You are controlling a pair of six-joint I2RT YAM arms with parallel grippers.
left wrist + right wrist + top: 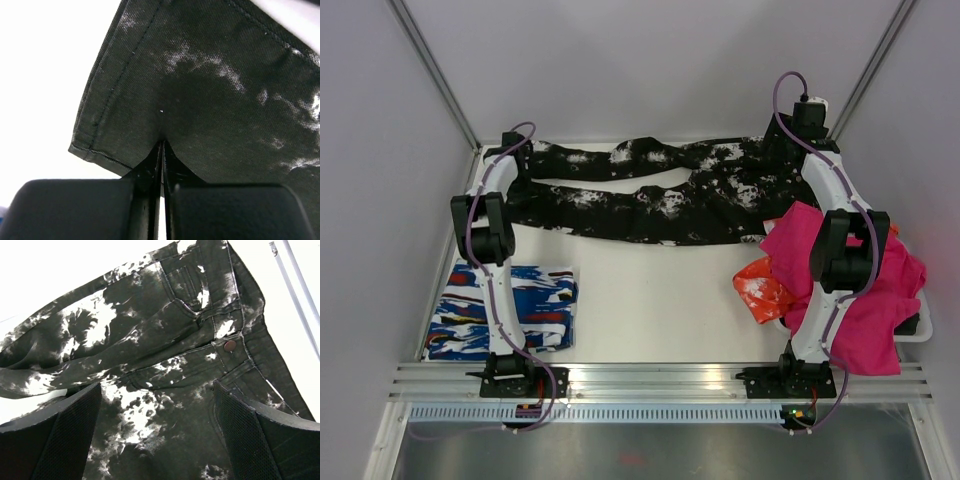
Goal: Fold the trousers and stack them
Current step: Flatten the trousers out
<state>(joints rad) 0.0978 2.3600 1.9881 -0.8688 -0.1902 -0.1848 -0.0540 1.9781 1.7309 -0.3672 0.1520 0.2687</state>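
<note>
The black trousers (660, 205) with white splatter print lie stretched across the far part of the table, leg ends at the left and waist at the right. My left gripper (520, 160) is at the far left, shut on the hem end of a leg; in the left wrist view the jaws (162, 150) pinch the dark cloth (210, 90). My right gripper (792, 150) is open at the far right, its fingers spread wide over the waist (165, 340) near the brown button (229, 345), holding nothing.
A folded blue-white-red garment (505, 310) lies at the near left. A magenta cloth (855, 300) and an orange cloth (762, 288) lie heaped at the near right by the right arm. Side walls and a metal rail (660, 378) bound the table.
</note>
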